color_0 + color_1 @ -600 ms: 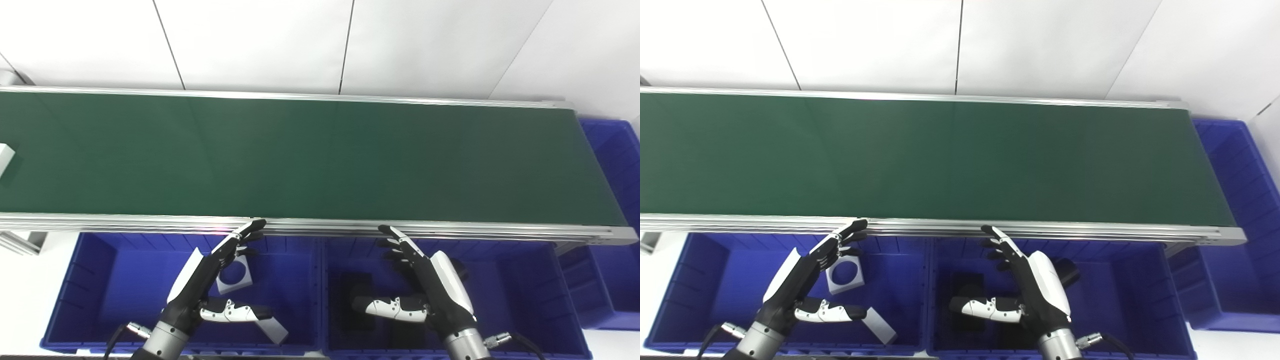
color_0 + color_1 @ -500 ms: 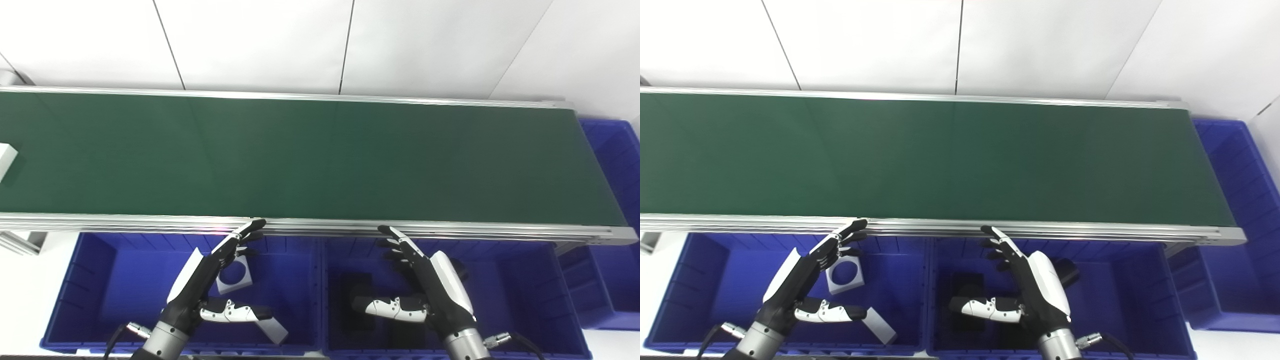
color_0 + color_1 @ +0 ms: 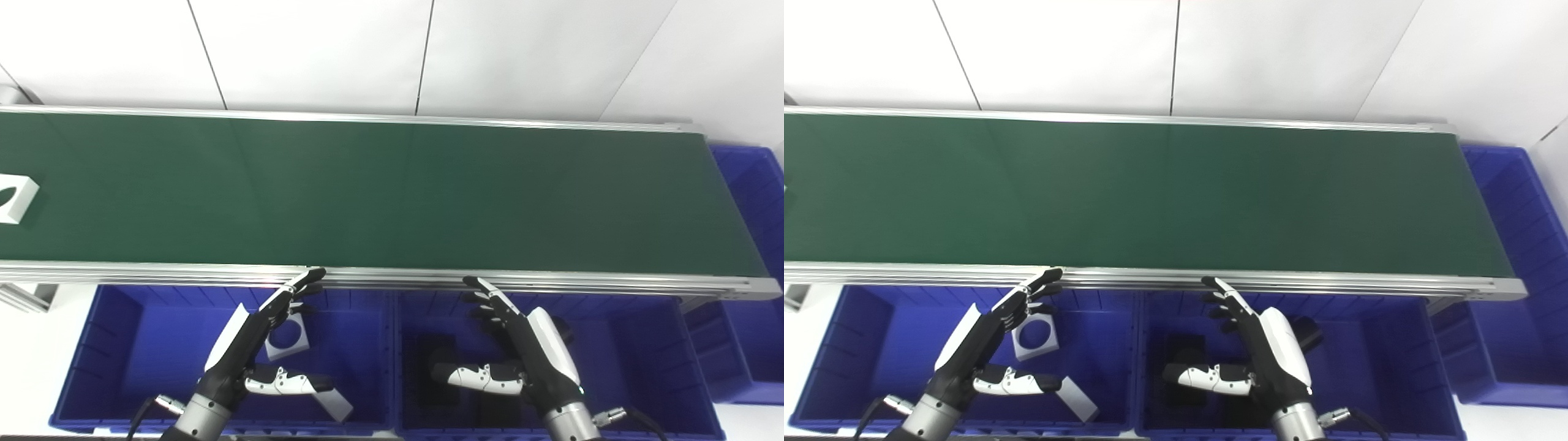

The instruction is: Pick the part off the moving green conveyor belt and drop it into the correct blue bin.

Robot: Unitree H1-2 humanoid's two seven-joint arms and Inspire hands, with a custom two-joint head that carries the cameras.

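A white part [image 3: 15,199] with a hole lies at the far left end of the green conveyor belt [image 3: 392,190], cut off by the picture's edge in the left eye view. My left hand [image 3: 257,343] hovers open over the left blue bin [image 3: 122,355], fingers stretched toward the belt's near rail. My right hand [image 3: 520,349] hovers open over the middle blue bin [image 3: 625,361] in the same pose. Neither hand holds anything.
The left bin holds a white square part with a round hole [image 3: 286,339] and a white flat piece [image 3: 334,403]. Black parts [image 3: 436,361] lie in the middle bin. A third blue bin [image 3: 753,269] stands past the belt's right end. A white wall rises behind.
The white part has ridden further into view from the left edge, moving right along the belt. Both hands have stayed where they were.
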